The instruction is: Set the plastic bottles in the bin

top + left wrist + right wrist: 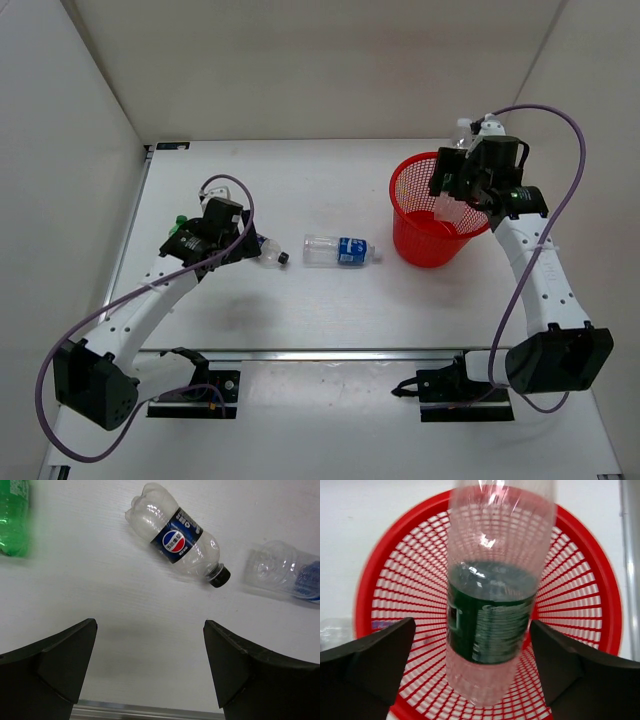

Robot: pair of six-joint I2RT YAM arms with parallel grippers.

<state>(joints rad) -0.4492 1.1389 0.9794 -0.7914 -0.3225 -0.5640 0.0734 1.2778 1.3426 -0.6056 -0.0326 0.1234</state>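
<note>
The red mesh bin [402, 176] stands at the right of the table. My right gripper [462, 186] hangs over it, jaws wide open. In the right wrist view a clear bottle with a dark green label [492, 615] is upright and blurred between the fingers [375, 655], touching neither, over the bin's opening. My left gripper [238, 246] is open and empty over bare table [150, 625]. A clear bottle with a blue-red label [175, 542] lies just beyond it. A blue-labelled bottle [287, 570] lies to its right, a green bottle [12, 517] to its left.
White enclosure walls stand close around the table. A metal rail [300, 352] runs along the near edge. Purple cables loop from both arms. The blue-labelled bottle [340, 250] lies between the arms, left of the bin.
</note>
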